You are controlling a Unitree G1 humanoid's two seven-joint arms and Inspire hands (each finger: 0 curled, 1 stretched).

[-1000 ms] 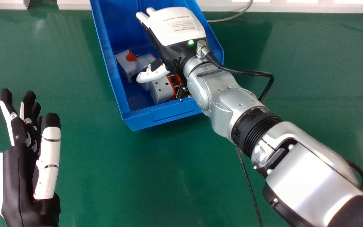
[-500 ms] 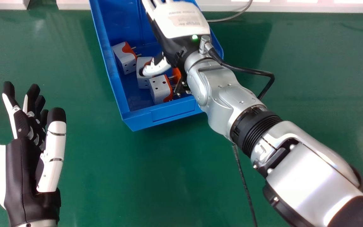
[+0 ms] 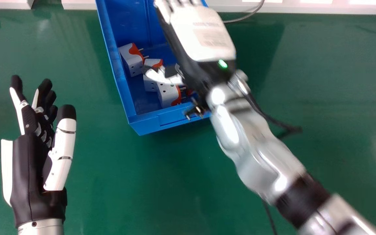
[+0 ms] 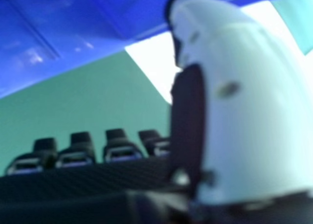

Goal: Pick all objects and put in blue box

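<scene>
Right hand [image 3: 204,36] open, seemingly empty through blur, over blue box [image 3: 148,121], head view's eleven o'clock; plugs [image 3: 167,95] inside. If swung out low, it could snag plugs. Left hand [image 3: 28,169] relaxed, eight o'clock.

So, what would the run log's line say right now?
right hand open, over blue box | plug adapters inside | left hand open
</scene>
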